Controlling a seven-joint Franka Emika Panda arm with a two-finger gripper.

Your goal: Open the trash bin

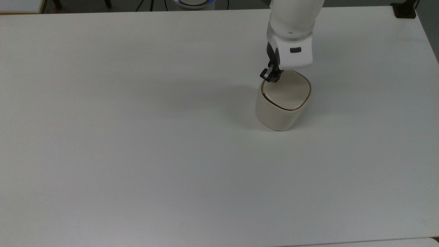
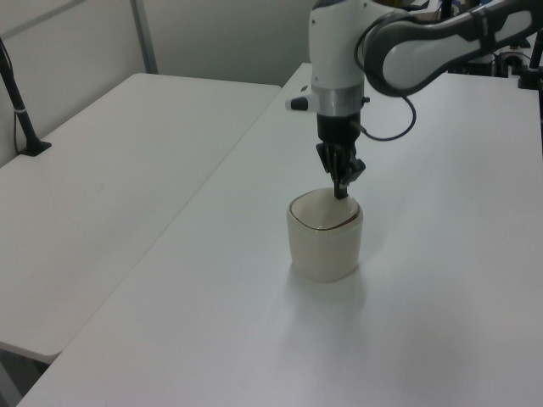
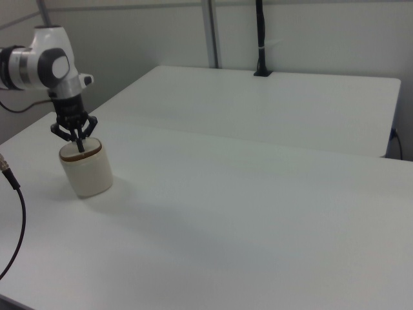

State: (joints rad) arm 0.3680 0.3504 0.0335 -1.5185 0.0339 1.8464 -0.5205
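The tool points straight down, its fingers drawn together with nothing between them, and the tips press on the far-left corner of the trash bin's lid in the top view. The trash bin stands upright on the white surface, right of centre in the top view, its lid slightly tilted, showing a wider brown gap along one side of the rim. In the left view the tool meets the lid's far corner. A second white table lies to the left of the bin in the left view, with a black post on it. Around the bin the surface is bare.
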